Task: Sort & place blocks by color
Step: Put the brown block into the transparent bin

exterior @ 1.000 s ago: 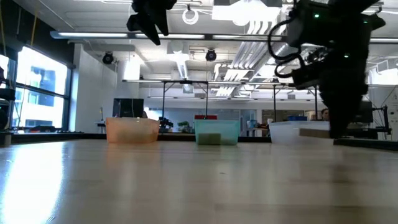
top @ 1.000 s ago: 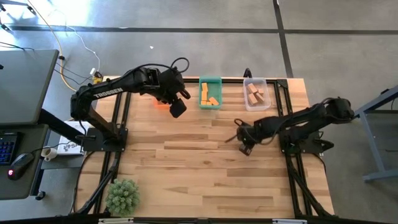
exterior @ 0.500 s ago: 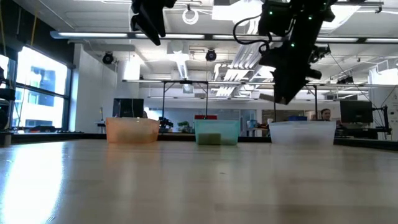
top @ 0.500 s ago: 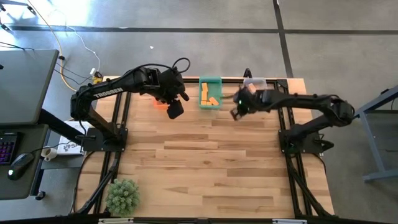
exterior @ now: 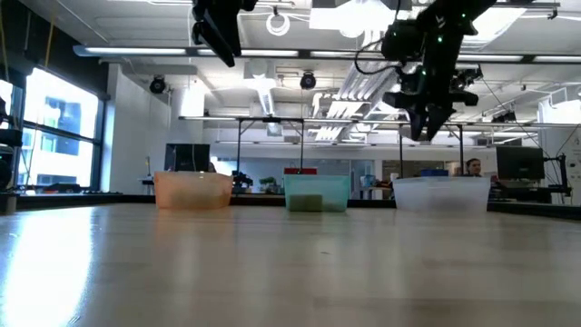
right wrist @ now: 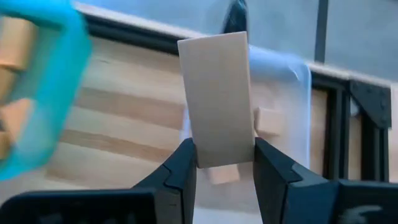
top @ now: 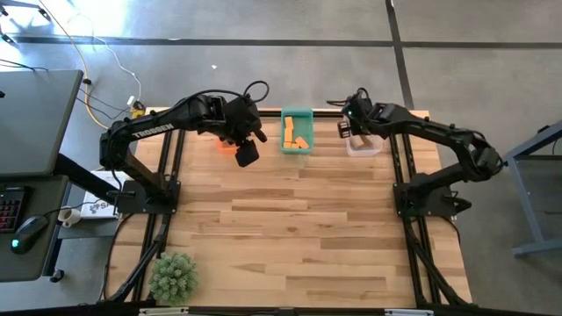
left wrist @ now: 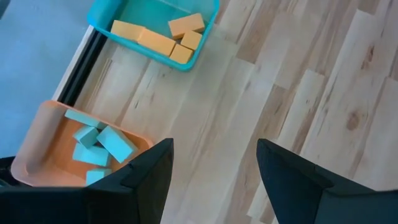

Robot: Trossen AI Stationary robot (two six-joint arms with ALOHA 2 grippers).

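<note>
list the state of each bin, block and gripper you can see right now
right gripper: shut on the plain wood block, above the clear bin
left gripper: open, empty, above the orange bin
orange bin: holds teal blocks
teal bin: holds orange blocks
clear bin: holds wood blocks

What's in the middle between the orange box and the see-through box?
The teal bin, holding orange blocks, shown in the high view.

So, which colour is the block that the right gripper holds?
Plain light wood. The block shows best in the right wrist view, clamped in the right gripper.
</note>
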